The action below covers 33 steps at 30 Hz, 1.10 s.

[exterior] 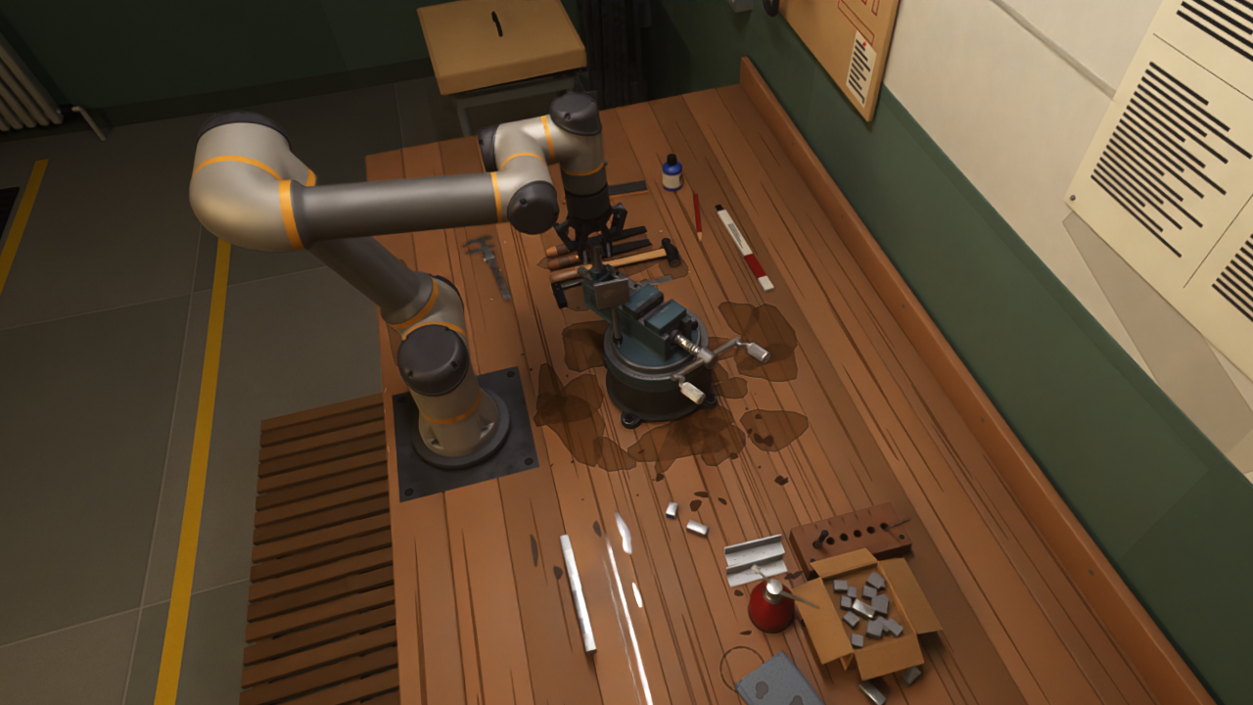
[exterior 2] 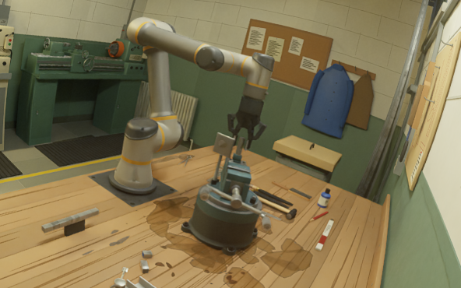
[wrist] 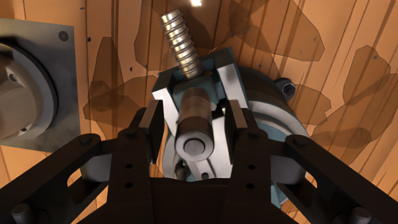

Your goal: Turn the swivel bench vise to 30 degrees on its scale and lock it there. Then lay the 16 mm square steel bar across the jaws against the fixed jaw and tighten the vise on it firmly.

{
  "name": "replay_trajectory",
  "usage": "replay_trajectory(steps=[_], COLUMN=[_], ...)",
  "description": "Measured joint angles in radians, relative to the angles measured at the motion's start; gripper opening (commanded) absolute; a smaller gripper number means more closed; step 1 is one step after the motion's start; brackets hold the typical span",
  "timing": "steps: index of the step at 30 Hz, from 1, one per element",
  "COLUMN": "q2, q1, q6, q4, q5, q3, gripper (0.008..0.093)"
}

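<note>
The upright lock lever (wrist: 194,124) rises from the back of the blue swivel vise (exterior: 653,338) (exterior 2: 229,202), and my gripper (wrist: 192,119) (exterior: 594,248) (exterior 2: 243,142) stands open around its round top, holding nothing. The vise sits on a round dark base in the middle of the bench, its jaws apart and its screw handle (exterior: 718,355) pointing toward the wall side. The 16 mm square steel bar (exterior: 578,592) (exterior 2: 70,220) lies far off on the bench's near part, resting on a small dark block.
The robot's base plate (exterior: 460,430) is close beside the vise. A hammer (exterior: 613,259), files, a caliper (exterior: 491,263), a bottle (exterior: 672,172) and a red-white ruler (exterior: 745,247) lie behind. An oil can (exterior: 771,605) and a box of offcuts (exterior: 867,614) stand at the near end.
</note>
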<state>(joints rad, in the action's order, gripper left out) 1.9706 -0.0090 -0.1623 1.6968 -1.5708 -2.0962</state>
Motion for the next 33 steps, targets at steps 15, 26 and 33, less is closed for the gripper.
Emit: replay_trajectory(steps=[15, 26, 33], q2=[0.000, 0.005, 0.007], q1=[0.000, 0.000, 0.000], q6=[0.000, 0.000, 0.000], q4=[-0.003, -0.049, -0.097], q5=[0.000, 0.000, 0.000], q3=[0.002, 0.044, 0.090], gripper=[0.0480, 0.0480, 0.0480])
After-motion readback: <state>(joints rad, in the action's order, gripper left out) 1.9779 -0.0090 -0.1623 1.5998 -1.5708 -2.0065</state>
